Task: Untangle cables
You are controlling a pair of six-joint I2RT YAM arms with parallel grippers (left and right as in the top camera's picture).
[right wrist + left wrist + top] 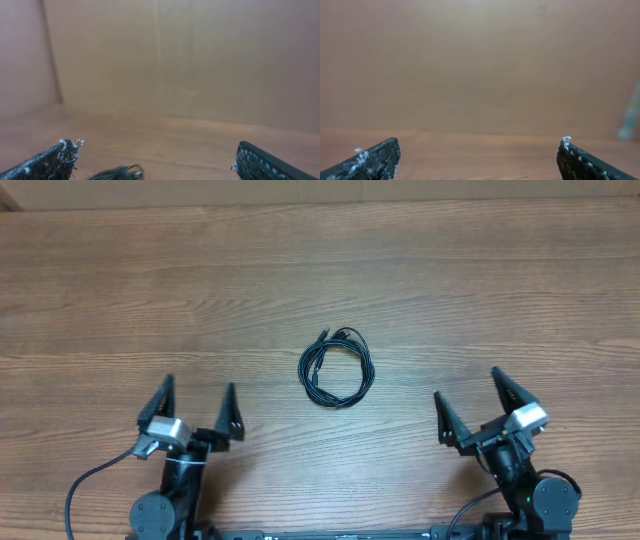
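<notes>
- One small coil of thin black cables [337, 367] lay flat near the middle of the table [520, 270], with the plug ends at its far side. We judged that the loops were wound through one another and that no untangling had begun.
- We had both arms raised at the near edge, one on each side of the coil and well apart from it. From there, we reckoned, each could come in from its own side and pull against the other.
- Our left gripper [200, 383] leaned slightly right, toward the coil, with its jaws spread wide and nothing between them. Its wrist view showed bare wood, a plain wall and a blurred blue-green object at the right edge beyond the fingers [375, 162].
- Our right gripper [466, 382] leaned slightly left, jaws likewise wide and empty. A dark, blurred shape low in its wrist view was probably the coil, though we could not tell for certain.
- Neither gripper touched the cables.
</notes>
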